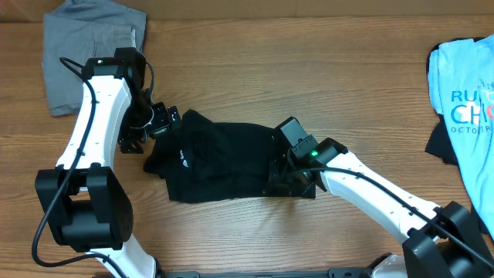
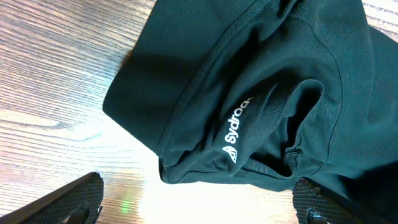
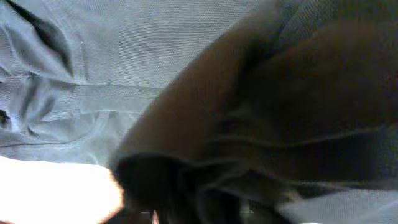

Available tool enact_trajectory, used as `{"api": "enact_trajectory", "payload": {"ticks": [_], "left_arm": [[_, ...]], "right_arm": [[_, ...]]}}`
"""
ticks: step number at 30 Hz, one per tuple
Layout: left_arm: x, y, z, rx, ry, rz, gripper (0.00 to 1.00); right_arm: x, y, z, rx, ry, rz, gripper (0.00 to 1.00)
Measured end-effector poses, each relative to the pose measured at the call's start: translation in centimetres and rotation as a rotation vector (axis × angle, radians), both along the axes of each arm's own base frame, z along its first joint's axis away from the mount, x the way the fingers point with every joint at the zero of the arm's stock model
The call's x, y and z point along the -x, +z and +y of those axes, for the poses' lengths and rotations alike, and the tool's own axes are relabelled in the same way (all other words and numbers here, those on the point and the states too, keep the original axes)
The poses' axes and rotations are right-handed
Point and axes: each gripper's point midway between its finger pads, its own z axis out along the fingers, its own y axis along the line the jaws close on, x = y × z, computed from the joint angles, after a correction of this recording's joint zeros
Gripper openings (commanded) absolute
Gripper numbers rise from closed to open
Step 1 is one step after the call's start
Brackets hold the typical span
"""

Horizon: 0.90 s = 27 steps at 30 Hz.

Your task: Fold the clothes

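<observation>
You have the black garment [image 1: 220,158] lying rumpled at the middle of the table [image 1: 309,69], with one arm at each end of it. The left gripper [image 1: 168,122] sits at the garment's 9 o'clock end. In the left wrist view its two fingers [image 2: 68,199] are spread wide at the bottom corners of the frame, so it is released and holds nothing, and the hem of the cloth lies just ahead of them. That same view gives you the only writing on this piece: a small white triangular mark and white lettering that starts "Sydro", with the remaining letters disappearing into a fold. The right gripper [image 1: 284,179] is down on the garment's 4 o'clock corner. Its wrist camera is so close that you see only blurred dark knit and folds, so you cannot tell whether it is clenched or released. At the table's 10 o'clock corner lies a gray garment [image 1: 89,50], well apart from the black one. At 3 o'clock a light blue T-shirt [image 1: 467,93] runs off the edge of the frame, printed in letters cut off at "RU" and "CH", with a smaller line below reading "OCTOBE".
</observation>
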Motion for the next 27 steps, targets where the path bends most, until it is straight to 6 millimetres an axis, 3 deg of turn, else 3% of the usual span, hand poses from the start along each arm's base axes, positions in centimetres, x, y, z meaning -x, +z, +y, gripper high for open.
{"api": "enact_trajectory", "payload": {"ticks": [6,10,15,20,27], "left_arm": [[0.0,0.0,0.0,0.0,0.0,0.0,1.0],[0.0,0.0,0.0,0.0,0.0,0.0,1.0],[0.2,0.0,0.0,0.0,0.0,0.008,1.0],[0.3,0.0,0.0,0.0,0.0,0.013,1.0],[0.5,0.1,0.0,0.0,0.0,0.019,1.0]], "right_arm": [[0.5,0.2,-0.5,0.02,0.004,0.032,0.79],[-0.5,3.9,-1.9,0.077,-0.011,0.051,0.96],[-3.7,7.9,-3.4,0.097,-0.067,-0.033,0.92],[-4.4,7.2,-5.3,0.117,-0.111,-0.021,0.88],[-4.4,2.4,-3.7,0.061,-0.086,0.062,0.88]]}}
